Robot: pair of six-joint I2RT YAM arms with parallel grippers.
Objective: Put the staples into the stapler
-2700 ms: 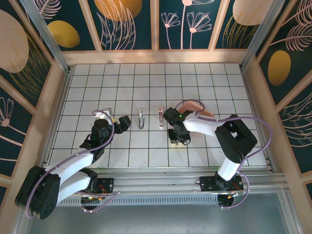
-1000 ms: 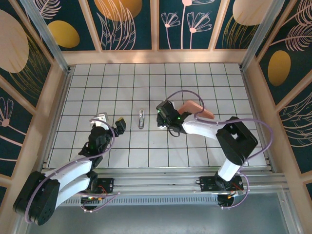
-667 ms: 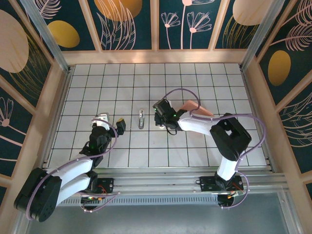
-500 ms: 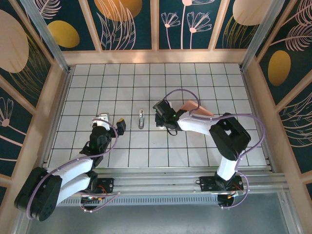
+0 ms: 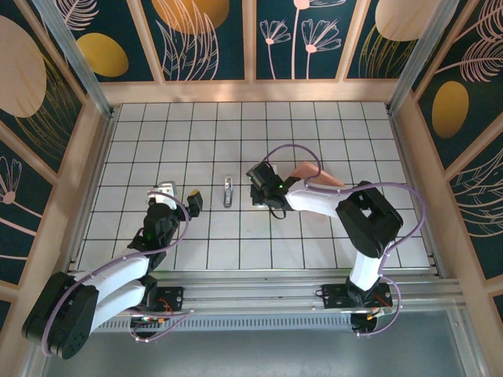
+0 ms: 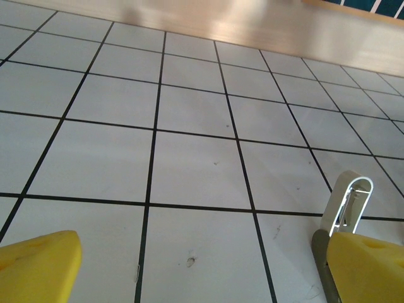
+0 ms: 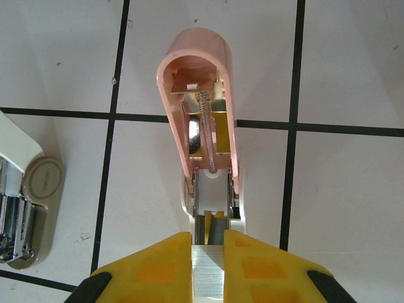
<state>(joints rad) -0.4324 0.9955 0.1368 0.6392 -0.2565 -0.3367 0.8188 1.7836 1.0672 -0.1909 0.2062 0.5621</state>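
Right pincer (image 7: 208, 243) grips the one strip of staples (image 7: 208, 279) at the open stapler (image 7: 183, 129), lower centre. Left pincer (image 6: 202, 265) gapes wide. A second stapler (image 7: 25, 211) lies at left.

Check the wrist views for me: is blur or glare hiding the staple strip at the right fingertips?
Right wrist: sharp and evenly lit; the staples read clearly, without glare, between the fingers of the right gripper, at the open pink stapler. Left wrist: tiles sharp, the far wooden wall blurred. Top external: even light, staples too small to make out.
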